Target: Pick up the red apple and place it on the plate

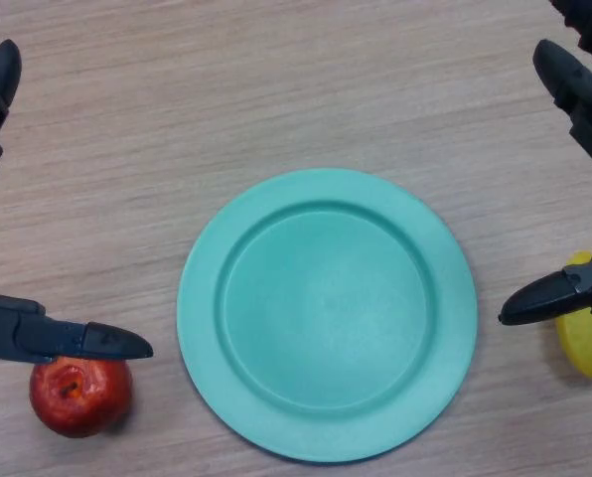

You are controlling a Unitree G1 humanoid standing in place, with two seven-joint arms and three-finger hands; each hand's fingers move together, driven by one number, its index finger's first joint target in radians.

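The apple (79, 396) sits on the counter (306, 89) at the lower left of my view, red with a darker stem hollow facing up. It lies just left of the plate (326, 316), with a narrow strip of bare wood between them, and it is not on the plate.

My left robot hand (38, 336) reaches in from the left edge directly over the apple. One dark finger (112, 343) stretches out straight across the top of the fruit, its tip pointing toward the plate. It overlaps the apple's upper edge in my view, but I cannot tell whether it touches the skin or is above it. Other fingers show higher up at the left edge, well apart from that one, so the robot hand is spread wide and grips nothing.

The plate is teal, round, with a raised rim, and lies flat in the middle of the counter.

My right robot hand (574, 84) comes in from the right edge, fingers spread apart, one up at the top corner and one lower, pointing at the plate's right rim. Beneath that lower finger lies a yellow fruit (586, 343), partly cut off by the edge; the robot hand is not closed on it.
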